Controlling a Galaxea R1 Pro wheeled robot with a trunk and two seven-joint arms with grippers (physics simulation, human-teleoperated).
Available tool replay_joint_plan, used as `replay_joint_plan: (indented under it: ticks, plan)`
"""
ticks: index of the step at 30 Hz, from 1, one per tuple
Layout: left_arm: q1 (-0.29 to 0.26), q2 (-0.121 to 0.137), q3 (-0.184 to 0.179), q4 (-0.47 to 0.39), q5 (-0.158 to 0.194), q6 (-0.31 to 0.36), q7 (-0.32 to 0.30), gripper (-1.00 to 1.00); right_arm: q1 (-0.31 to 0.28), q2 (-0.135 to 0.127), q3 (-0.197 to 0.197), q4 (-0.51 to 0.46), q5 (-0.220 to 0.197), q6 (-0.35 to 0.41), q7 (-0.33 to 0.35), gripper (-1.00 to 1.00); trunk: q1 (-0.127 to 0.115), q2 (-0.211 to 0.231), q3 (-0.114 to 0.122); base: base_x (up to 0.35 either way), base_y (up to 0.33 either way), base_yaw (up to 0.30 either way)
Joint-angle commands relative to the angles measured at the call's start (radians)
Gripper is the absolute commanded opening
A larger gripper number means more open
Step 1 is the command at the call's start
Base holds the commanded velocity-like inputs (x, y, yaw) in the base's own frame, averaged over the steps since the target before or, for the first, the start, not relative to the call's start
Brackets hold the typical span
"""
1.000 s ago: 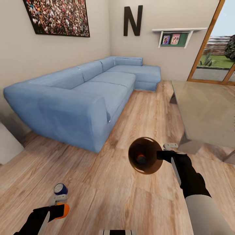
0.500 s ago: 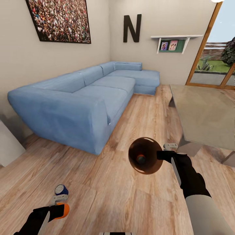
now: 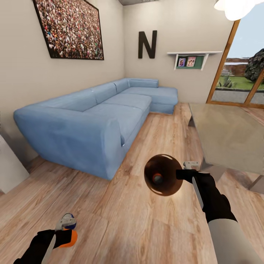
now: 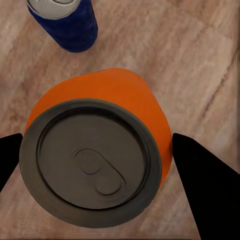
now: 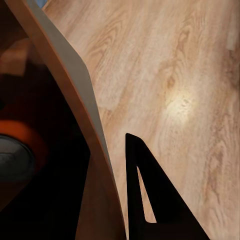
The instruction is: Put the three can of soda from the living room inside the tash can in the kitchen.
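Compared with one second ago, the whole head view has shifted: the sofa [image 3: 91, 121], the crowd photo [image 3: 69, 29] and the letter N [image 3: 147, 44] all sit lower in the frame, and a lamp [image 3: 234, 8] now enters at the upper right. We read this as an upward tilt of the camera, not as a move of the furniture. Both arms keep their frame positions, except that the left gripper [image 3: 66, 230] and its load sit slightly lower.

In the lower left of the head view, the left gripper is pinched on an orange can [image 3: 69, 237], its fingers flanking the can body in the left wrist view. The blue can [image 3: 69, 220], which stood clear just above the gripper a second ago, is now partly hidden behind it. In the left wrist view the blue can [image 4: 65, 22] rests on the wood floor [image 4: 150, 40], just beside the orange can [image 4: 95, 155]. We judge that the orange can is lifted or about to be lifted.

At centre frame, the right gripper [image 3: 185, 172] is clamped on the rim of the trash can [image 3: 163, 174], held above the floor with its mouth facing the camera. One orange can [image 3: 157, 178] lies inside it. The right arm reaches forward from the lower right, forearm roughly level. In the right wrist view one finger [image 5: 150, 200] lies outside the bin wall [image 5: 75, 90].

We judge one can stowed, one in hand, one remaining on the floor.
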Motion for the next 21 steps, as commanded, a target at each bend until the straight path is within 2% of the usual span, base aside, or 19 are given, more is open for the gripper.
replay_joint_plan:
  ticks: [1,6,11,21]
  plan:
    - [0.000,0.000,0.000,-0.005,-0.001,0.017,0.001,-1.00,-0.001,0.000,0.000,-0.001,-0.014,0.001,0.005,-1.00,0.000,0.000,0.004,0.000,0.000,0.000]
    - [0.001,0.000,-0.001,-0.008,-0.001,0.032,0.001,-1.00,-0.001,0.001,0.000,-0.001,-0.013,0.001,0.005,-1.00,-0.003,0.001,0.023,0.000,0.000,0.000]
    - [0.001,0.000,-0.001,-0.009,-0.002,0.036,0.001,-1.00,0.000,0.002,0.000,0.000,-0.013,0.001,0.004,-1.00,-0.022,0.036,0.039,0.000,0.000,0.000]
    - [0.002,0.000,-0.002,-0.013,-0.001,0.033,0.001,-1.00,-0.001,0.001,0.002,0.001,-0.014,0.001,0.004,-1.00,-0.022,0.036,0.039,-0.002,0.000,0.000]
